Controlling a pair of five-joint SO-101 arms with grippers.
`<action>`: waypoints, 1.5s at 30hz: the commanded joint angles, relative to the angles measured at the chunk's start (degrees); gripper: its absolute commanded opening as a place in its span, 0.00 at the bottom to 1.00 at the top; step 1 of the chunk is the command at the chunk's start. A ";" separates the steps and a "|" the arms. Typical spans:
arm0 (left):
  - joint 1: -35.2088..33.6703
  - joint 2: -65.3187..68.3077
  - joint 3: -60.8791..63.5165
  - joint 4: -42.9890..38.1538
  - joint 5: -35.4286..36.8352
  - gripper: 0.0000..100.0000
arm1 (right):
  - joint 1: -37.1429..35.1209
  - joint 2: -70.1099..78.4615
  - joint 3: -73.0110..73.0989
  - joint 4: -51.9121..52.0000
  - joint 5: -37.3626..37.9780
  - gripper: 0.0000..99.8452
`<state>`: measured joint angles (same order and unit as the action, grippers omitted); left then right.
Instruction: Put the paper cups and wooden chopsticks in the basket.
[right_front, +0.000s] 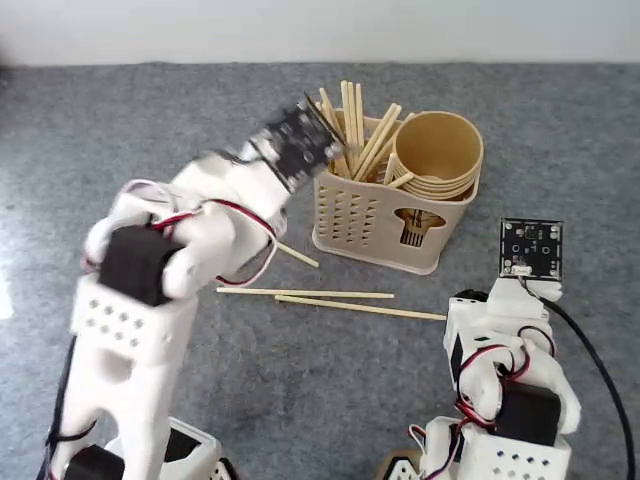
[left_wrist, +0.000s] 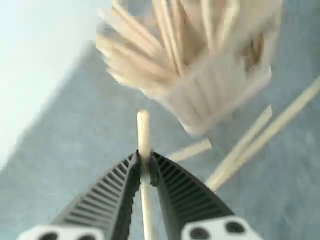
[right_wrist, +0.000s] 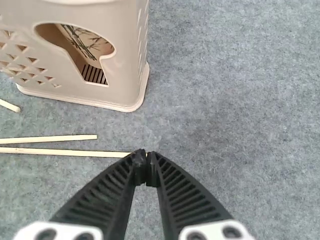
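Table: grey carpet-like surface (right_front: 300, 400); everything stands or lies on it
Left arm (right_front: 170, 260): stretched toward the basket's left side; the left gripper (left_wrist: 144, 161) is clamped on the held chopstick (left_wrist: 143, 132), whose end sticks out past the fingertips toward the basket
Right arm (right_front: 500, 370): folded low, right of the loose chopsticks; the right gripper (right_wrist: 145, 159) points down at the table, fingertips pressed together on nothing, near one stick's end
Basket (right_front: 370, 220): beige, perforated, upright at mid-table
Paper cups (right_front: 440, 150): stacked; in the basket's right part
Bundle of chopsticks (right_front: 355, 125): leaning in the basket's left part
Loose chopsticks (right_front: 310, 293): two nearly parallel in front of the basket; a third stick (right_front: 297, 255) lies beside the left arm
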<state>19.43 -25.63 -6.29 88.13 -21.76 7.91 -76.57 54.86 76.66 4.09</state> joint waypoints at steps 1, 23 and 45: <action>-0.35 -1.76 -10.07 -5.45 5.27 0.01 | 0.22 -0.48 -0.53 -1.27 -0.53 0.01; 0.00 16.09 -32.57 -27.43 36.66 0.01 | -0.13 -0.40 -0.26 -1.36 -0.53 0.01; 2.29 36.75 -32.57 -21.71 36.75 0.03 | -2.86 -0.48 0.62 -1.36 -0.53 0.01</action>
<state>20.92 10.95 -36.79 63.43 14.73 5.36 -76.57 55.74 76.31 4.09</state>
